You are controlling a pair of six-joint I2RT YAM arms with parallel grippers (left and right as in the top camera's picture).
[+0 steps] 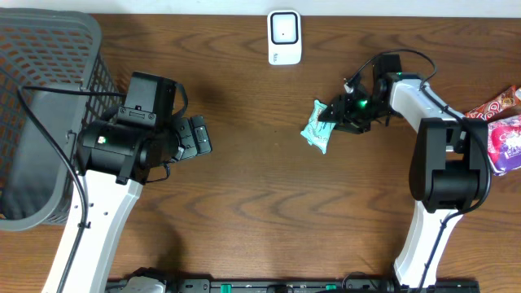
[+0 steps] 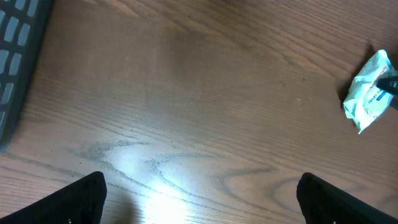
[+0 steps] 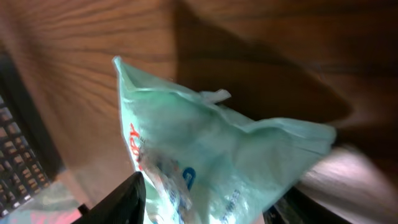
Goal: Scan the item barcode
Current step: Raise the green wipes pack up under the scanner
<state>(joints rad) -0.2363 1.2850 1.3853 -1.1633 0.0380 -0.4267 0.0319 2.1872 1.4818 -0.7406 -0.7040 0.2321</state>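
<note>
packet [image 1: 316, 129]: mint green | table [image 1: 269, 213]: brown woodgrain | basket [image 1: 49, 47]: grey

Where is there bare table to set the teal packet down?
Bare wood lies between the left arm and the teal packet, and in front of the scanner. Crowded: basket at left, snack packets at right.

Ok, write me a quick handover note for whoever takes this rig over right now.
Left tool: open, empty, beside the basket.
Right tool: closed on the edge of the mint-green packet, short of the white scanner and to its right.
Done: packet gripped.
Left: present its barcode to the scanner; which face carries the barcode can't be made out. More snack packets lie at the right edge.
</note>
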